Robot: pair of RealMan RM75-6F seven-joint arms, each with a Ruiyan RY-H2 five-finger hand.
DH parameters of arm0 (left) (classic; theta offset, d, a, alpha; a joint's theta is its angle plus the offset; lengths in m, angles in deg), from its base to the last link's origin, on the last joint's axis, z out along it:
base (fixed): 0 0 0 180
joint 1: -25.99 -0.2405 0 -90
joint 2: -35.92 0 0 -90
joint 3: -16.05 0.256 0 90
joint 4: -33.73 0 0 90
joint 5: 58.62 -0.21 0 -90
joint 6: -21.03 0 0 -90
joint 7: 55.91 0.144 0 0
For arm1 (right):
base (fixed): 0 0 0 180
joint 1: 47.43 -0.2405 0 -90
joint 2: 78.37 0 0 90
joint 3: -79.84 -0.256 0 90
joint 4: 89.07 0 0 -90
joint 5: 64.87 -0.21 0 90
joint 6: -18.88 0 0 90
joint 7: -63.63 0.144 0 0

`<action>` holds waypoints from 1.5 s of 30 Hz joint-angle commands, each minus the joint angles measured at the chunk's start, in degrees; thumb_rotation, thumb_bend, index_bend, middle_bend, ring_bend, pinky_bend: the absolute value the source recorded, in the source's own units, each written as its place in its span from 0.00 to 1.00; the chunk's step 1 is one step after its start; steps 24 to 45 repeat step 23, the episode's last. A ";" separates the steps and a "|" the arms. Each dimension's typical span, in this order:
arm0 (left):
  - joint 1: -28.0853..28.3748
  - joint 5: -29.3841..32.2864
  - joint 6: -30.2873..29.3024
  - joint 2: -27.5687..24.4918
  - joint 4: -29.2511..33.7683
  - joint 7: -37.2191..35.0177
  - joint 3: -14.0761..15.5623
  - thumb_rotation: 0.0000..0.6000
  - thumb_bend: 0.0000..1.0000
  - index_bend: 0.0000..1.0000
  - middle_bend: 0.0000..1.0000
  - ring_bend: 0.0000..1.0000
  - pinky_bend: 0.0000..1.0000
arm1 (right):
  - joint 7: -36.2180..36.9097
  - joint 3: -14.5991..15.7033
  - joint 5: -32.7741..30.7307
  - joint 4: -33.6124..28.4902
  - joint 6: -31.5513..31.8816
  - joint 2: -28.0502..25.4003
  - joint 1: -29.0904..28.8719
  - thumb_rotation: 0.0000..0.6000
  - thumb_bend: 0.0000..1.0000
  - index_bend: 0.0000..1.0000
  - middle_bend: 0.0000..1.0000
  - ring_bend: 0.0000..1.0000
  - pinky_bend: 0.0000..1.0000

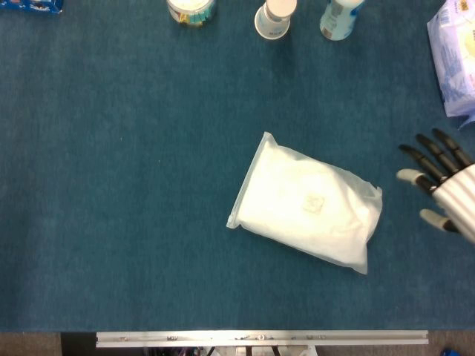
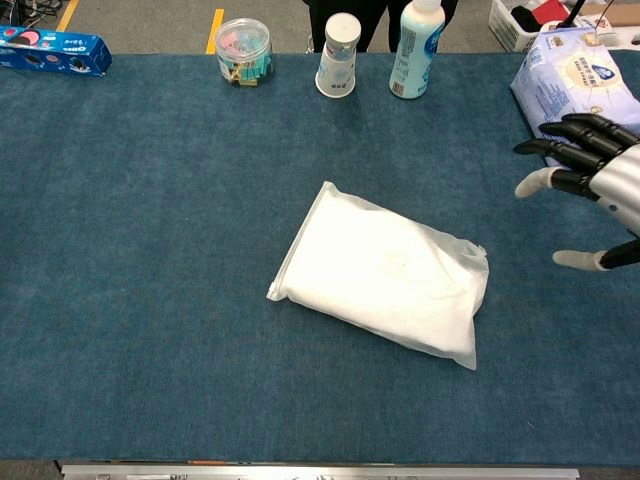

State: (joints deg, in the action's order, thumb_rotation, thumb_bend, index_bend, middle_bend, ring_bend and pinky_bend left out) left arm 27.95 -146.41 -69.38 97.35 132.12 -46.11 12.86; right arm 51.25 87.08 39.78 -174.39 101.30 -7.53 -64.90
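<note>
A white plastic pouch (image 1: 304,204) (image 2: 385,277) lies flat and slanted on the blue tablecloth (image 1: 126,185) (image 2: 150,250), right of centre. My right hand (image 1: 445,185) (image 2: 590,175) hovers at the right edge, raised off the table and apart from the pouch. Its fingers are spread and it holds nothing. My left hand appears in neither view.
Along the far edge stand a clear tub of small items (image 2: 243,50), a white cup (image 2: 338,55) and a pale bottle (image 2: 414,48). A blue snack box (image 2: 55,52) lies at the far left. A bluish tissue pack (image 2: 575,85) sits far right, behind my right hand.
</note>
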 commanded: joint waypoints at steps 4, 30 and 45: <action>0.71 0.34 1.02 0.60 -0.83 -1.00 -0.18 1.00 0.18 0.45 0.43 0.38 0.51 | -3.17 -0.69 -1.27 -2.99 5.31 -3.72 4.34 1.00 0.00 0.34 0.15 0.00 0.03; 1.82 1.83 2.87 1.78 -2.54 -1.66 -0.42 1.00 0.18 0.48 0.43 0.38 0.51 | -0.81 -3.13 -5.39 -3.94 8.99 -6.97 9.84 1.00 0.00 0.35 0.15 0.00 0.03; 1.82 1.83 2.87 1.78 -2.54 -1.66 -0.42 1.00 0.18 0.48 0.43 0.38 0.51 | -0.81 -3.13 -5.39 -3.94 8.99 -6.97 9.84 1.00 0.00 0.35 0.15 0.00 0.03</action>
